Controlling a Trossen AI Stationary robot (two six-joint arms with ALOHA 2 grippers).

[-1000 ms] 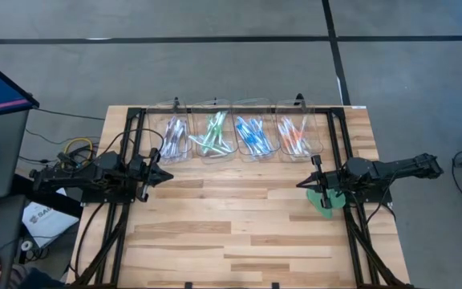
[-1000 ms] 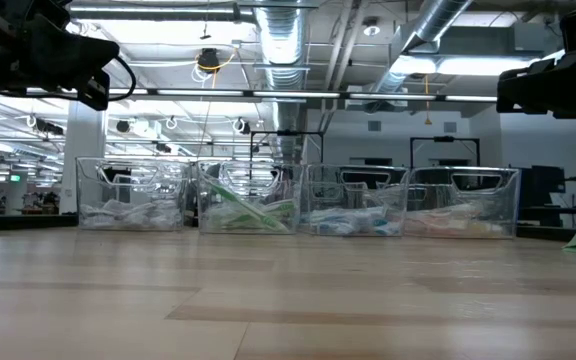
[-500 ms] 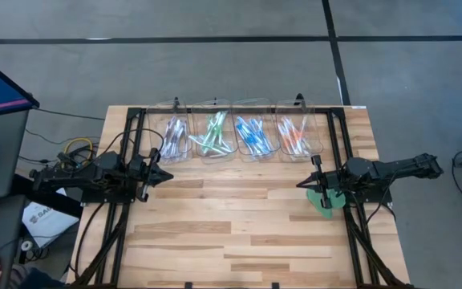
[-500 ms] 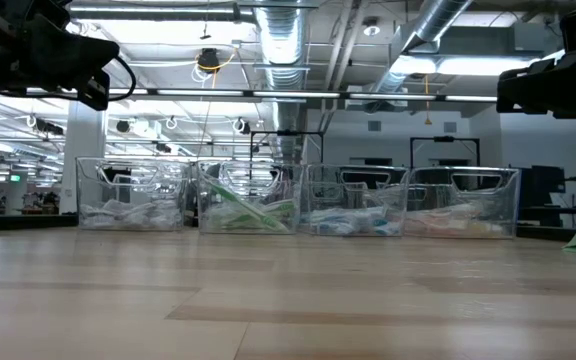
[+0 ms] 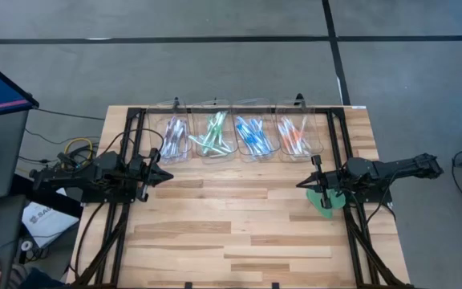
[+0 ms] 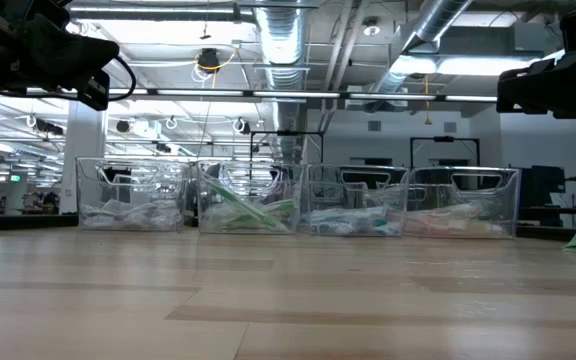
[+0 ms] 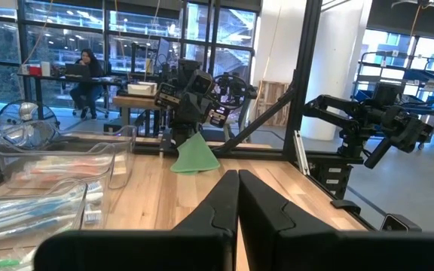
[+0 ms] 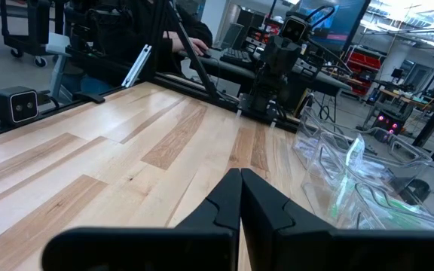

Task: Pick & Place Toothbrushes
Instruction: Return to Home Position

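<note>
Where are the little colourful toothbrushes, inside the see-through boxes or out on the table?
Inside. The thin purple, green, blue and orange plastic toothbrushes lie sorted by colour in the four clear plastic bins.

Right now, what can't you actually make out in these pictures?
- High view: the toothbrushes are too small to count in the bins.
- High view: the right gripper covers part of the green disc.
- Low view: the right edge cuts off the green disc; the edges cut both arms.
- Left wrist view: the person in the room is too far to make out.
</note>
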